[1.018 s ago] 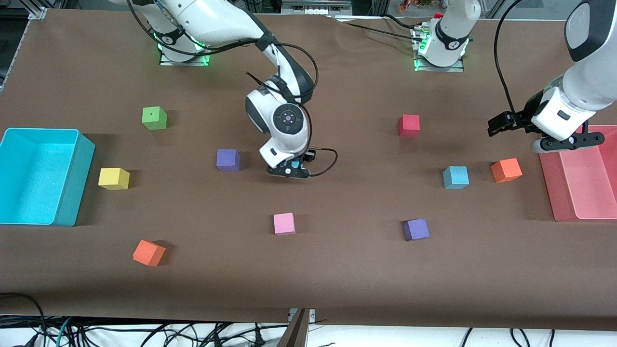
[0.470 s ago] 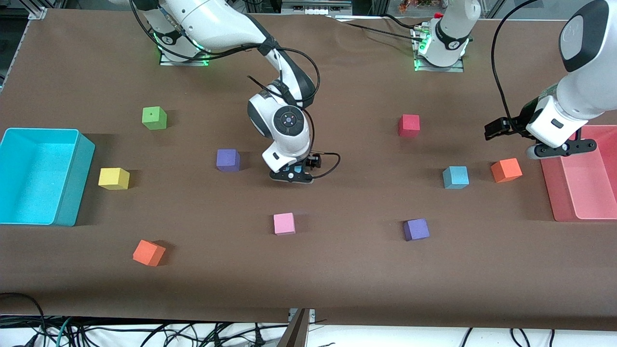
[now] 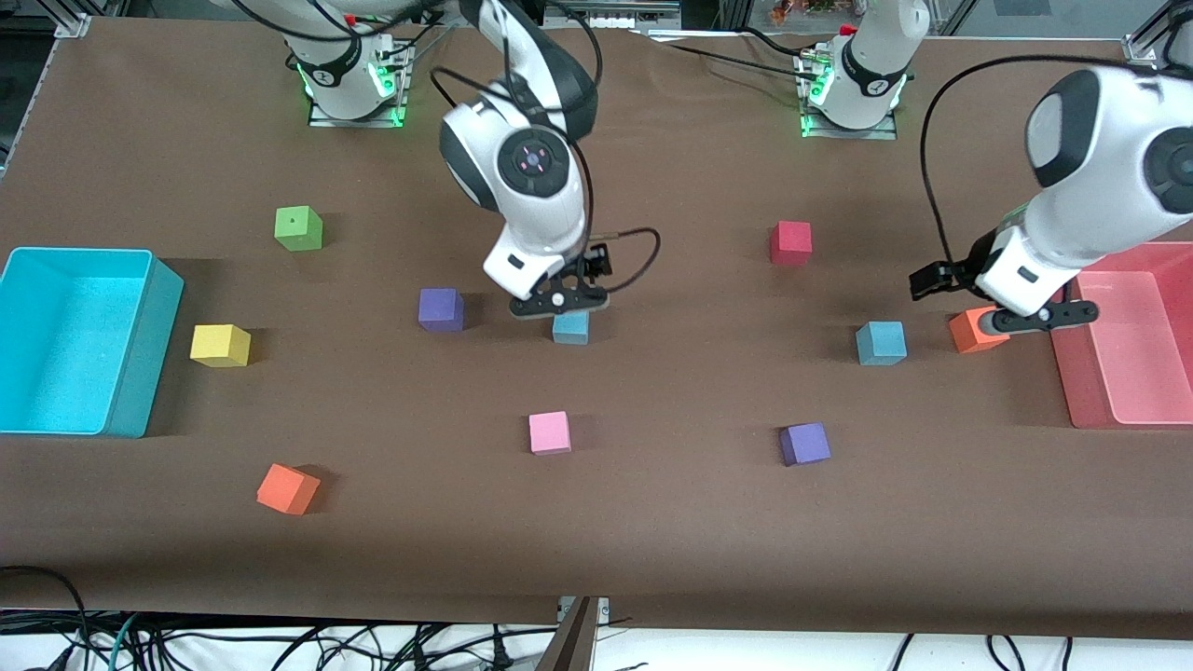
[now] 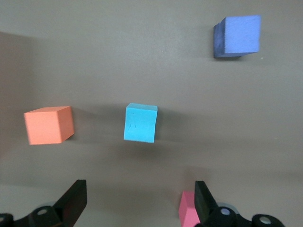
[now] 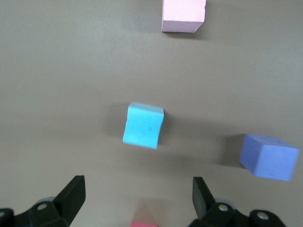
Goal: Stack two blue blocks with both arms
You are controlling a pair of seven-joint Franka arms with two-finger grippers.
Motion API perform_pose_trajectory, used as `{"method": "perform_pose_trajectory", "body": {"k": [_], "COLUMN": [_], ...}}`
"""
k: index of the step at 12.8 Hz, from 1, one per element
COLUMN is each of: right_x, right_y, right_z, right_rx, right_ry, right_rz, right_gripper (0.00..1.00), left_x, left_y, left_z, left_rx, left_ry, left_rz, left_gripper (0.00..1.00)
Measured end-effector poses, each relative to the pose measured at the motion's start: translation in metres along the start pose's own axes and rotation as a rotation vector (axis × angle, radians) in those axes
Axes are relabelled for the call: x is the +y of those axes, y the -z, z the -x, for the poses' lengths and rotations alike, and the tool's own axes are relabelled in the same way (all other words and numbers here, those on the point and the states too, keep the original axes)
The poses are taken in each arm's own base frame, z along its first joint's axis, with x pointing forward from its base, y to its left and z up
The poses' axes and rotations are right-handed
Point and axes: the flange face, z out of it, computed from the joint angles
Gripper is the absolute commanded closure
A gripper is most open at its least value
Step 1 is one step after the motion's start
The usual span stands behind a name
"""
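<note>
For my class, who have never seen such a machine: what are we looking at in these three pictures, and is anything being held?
Two white robot arms stand at a brown table. The wide picture looks down from across it; the other two come from cameras on the wrists. The right gripper hangs open over one blue block. The left gripper hangs open over an orange cube beside the other blue block. Nothing is held. Other coloured cubes, a turquoise bin and a pink tray lie around.

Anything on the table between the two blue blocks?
No. In the front view, only bare brown table lies between the blue block under the right gripper and the other blue block.
</note>
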Motion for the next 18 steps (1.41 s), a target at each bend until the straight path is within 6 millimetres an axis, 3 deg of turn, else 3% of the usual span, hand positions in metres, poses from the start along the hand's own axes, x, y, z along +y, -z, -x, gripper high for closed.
{"method": "perform_pose_trajectory", "body": {"k": [3,7,12,18], "right_x": [0.022,0.069,0.132,0.150], "right_y": [0.002,-0.037,-0.107,-0.179], "right_z": [0.028,0.036,0.036,0.042], "right_rx": [0.011,0.077,0.223,0.440], "right_ry": [0.198,0.434,0.631,0.787], "right_rz": [-0.010,-0.080,-0.340,-0.511], "right_gripper": [0.00,0.00,0.00,0.00], "left_x": [-0.002,-0.004,-0.004,-0.007], "left_y": [-0.055,-0.109,-0.143,-0.173], "left_z": [0.004,0.006,-0.004,-0.007], "left_rx": [0.040,0.072,0.104,0.098], "left_ry": [-0.005,-0.065,-0.127,-0.191], "left_rz": [0.009,0.018,0.027,0.001], "left_gripper": [0.00,0.00,0.00,0.00]}}
